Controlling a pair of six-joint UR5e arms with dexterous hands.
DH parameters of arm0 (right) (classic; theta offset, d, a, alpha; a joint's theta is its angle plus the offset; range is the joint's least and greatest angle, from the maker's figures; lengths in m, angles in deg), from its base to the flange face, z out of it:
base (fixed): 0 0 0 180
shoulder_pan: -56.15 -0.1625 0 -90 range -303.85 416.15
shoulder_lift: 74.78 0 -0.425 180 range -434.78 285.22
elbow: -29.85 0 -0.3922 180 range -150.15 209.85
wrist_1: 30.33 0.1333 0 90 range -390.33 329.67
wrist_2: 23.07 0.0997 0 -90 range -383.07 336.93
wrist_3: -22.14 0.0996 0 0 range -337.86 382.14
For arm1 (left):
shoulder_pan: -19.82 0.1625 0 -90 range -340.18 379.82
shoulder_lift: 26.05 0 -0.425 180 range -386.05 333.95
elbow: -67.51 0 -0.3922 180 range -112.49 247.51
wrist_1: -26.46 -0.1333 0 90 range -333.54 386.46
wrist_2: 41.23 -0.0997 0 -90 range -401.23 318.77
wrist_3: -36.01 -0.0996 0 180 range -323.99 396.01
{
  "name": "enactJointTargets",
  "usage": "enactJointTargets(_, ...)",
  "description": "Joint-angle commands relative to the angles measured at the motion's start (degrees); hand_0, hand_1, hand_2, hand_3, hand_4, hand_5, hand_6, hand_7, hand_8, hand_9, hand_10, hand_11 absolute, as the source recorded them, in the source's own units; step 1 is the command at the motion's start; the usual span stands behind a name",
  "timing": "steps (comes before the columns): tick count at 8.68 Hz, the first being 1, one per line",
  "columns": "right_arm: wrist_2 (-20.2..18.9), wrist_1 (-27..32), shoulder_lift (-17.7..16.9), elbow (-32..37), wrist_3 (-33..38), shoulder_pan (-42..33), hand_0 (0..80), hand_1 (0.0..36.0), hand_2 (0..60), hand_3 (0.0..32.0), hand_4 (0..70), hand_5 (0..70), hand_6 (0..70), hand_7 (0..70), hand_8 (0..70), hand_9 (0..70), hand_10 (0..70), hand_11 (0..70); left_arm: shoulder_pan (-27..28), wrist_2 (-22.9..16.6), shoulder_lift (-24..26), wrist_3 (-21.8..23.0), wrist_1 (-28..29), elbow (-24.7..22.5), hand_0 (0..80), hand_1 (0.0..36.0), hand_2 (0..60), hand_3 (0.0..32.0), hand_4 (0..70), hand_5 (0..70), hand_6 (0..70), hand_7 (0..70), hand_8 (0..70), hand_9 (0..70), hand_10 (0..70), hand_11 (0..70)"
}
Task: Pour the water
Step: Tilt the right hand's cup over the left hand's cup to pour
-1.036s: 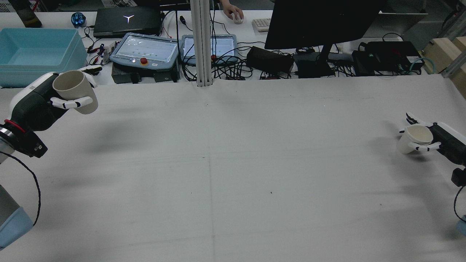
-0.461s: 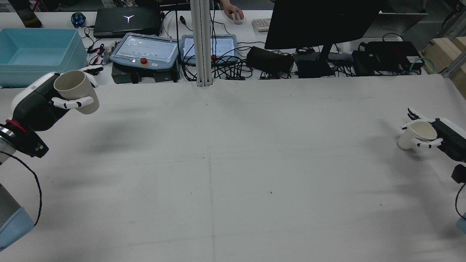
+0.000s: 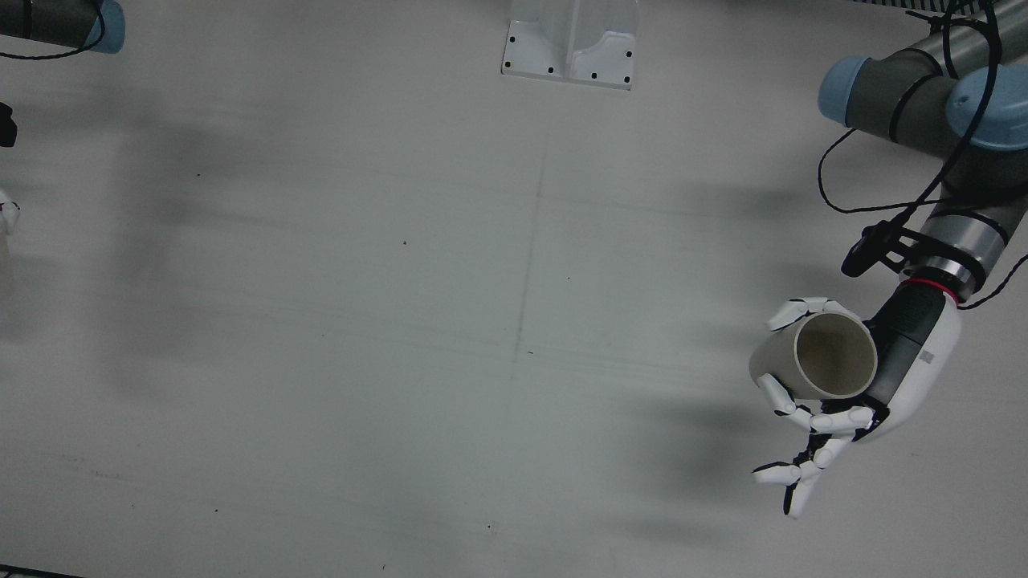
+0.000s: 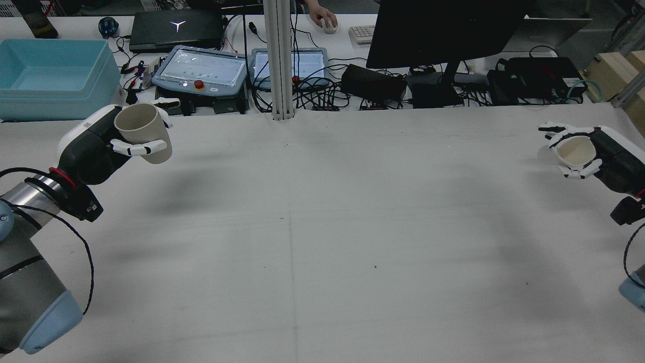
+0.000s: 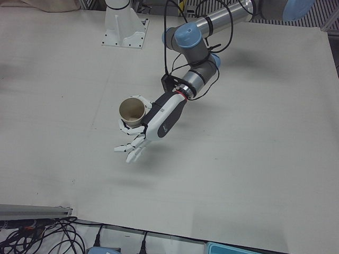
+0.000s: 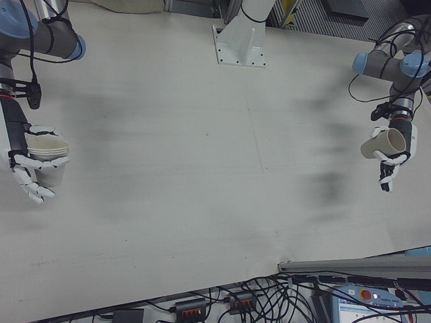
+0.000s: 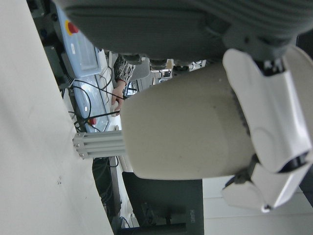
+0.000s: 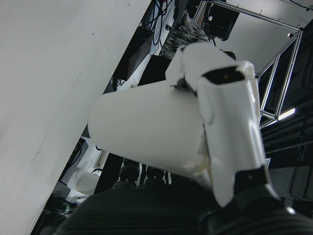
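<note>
White table [image 4: 322, 227]; pedestal [image 3: 570, 40] bolted on.

Grey arms, blue joint caps, white-black left hand [image 5: 153, 119]

Definitely a robotics lab: two teach pendants [image 4: 200, 72], a laptop [image 4: 176, 29], a monitor [image 4: 448, 30] and tangled cables [image 4: 312, 96] sat behind the white table [image 4: 322, 227], with aluminium framing overhead.

A broad stretch of bare white table [image 4: 322, 227] lies open between the left hand [image 4: 108, 146] and right hand [image 4: 597, 156], each raised at opposite edges. Obstacles crowd only the far side: an aluminium post [image 4: 278, 60], teach pendants [image 4: 201, 70], a monitor [image 4: 443, 30] and a blue bin [image 4: 50, 75].
</note>
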Motion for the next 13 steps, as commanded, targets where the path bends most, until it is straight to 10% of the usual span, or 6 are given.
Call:
enactJointTargets(1,3.7,-23.7,2.8,-17.1,0.9,0.1,80.0,36.0,55.7,0.0,70.0,40.8,25.3,30.8,10.7,13.5,11.2,19.0,7.0,1.8,6.1,-0.8,-4.0,3.1,48.4,36.0,60.0,0.0,63.2,70.0,8.7,22.4,1.7,3.0,0.0,1.4)
enactJointTargets(3,9.2,-34.6,9.6,-21.7,1.7,0.8,80.0,36.0,59.5,0.0,70.0,41.9,23.9,27.6,10.2,12.7,11.6,19.5,10.3,1.6,9.5,-5.0,-4.9,5.4,48.2,36.0,60.0,0.0,63.1,70.0,9.3,22.5,1.8,3.1,0.1,1.5)
enactJointTargets(6,18.9,-46.1,18.4,-28.2,2.5,5.5,80.0,36.0,60.0,0.0,70.0,52.5,30.5,43.8,12.2,17.7,12.5,21.3,12.5,0.9,15.1,-12.8,-9.6,8.2,48.2,36.0,60.0,0.0,62.8,70.0,10.0,22.1,1.8,3.0,0.0,0.8)
enactJointTargets(8,24.0,-49.0,22.5,-30.6,-0.3,9.9,80.0,36.0,60.0,0.0,70.0,60.4,36.3,58.9,15.2,23.3,12.1,20.8,15.4,-2.7,27.5,-18.5,-11.5,18.1,48.1,36.0,60.0,0.0,62.2,70.0,10.9,22.7,1.7,3.1,0.0,0.0)
enactJointTargets(13,33.3,-49.2,26.5,-44.6,-31.3,22.0,80.0,36.0,60.0,0.0,70.0,68.7,45.6,70.0,17.7,28.7,11.0,19.1,19.3,-2.1,37.9,-21.5,-8.1,28.6,49.3,36.0,60.0,0.0,64.6,70.0,13.0,24.9,2.5,3.5,0.0,0.0)
